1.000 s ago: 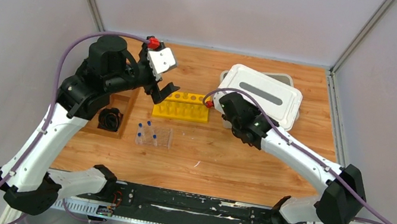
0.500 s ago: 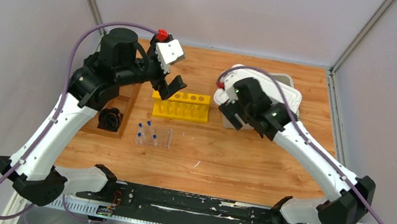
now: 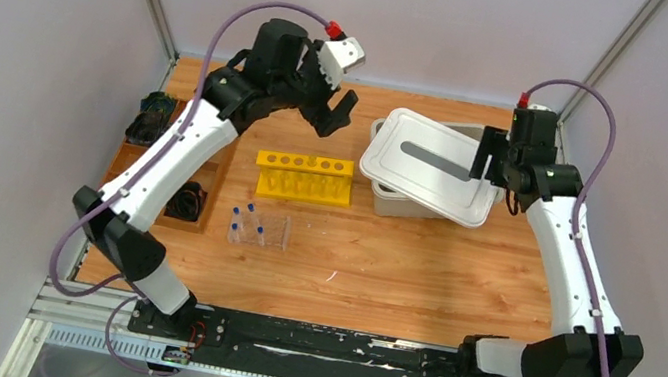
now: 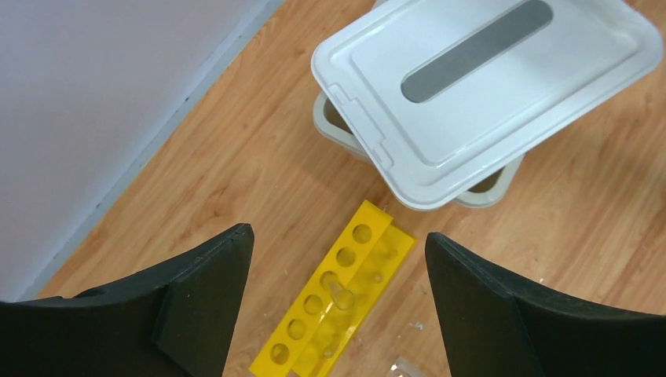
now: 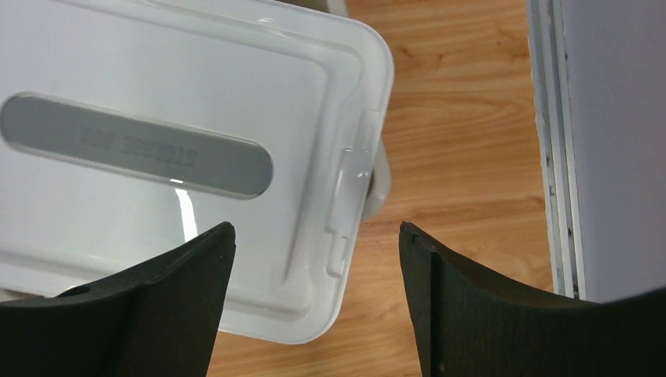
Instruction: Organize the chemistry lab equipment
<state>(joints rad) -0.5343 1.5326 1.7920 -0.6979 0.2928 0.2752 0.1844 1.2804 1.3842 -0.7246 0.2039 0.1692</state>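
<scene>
Lid set askew on pale bin, right gripper held open and empty above it, left gripper held open and empty above yellow rack.

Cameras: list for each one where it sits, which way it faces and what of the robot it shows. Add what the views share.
Top external: fixed high behind the bases, looking down and forward over the table; left arm and right arm show whole.
Left wrist: on the left arm, looking down at the yellow rack and lid; the open left gripper frames the view.
Right wrist: on the right arm, looking down at the lid's latch end; the open right gripper frames the view.
Shared: all three show the lid.
</scene>
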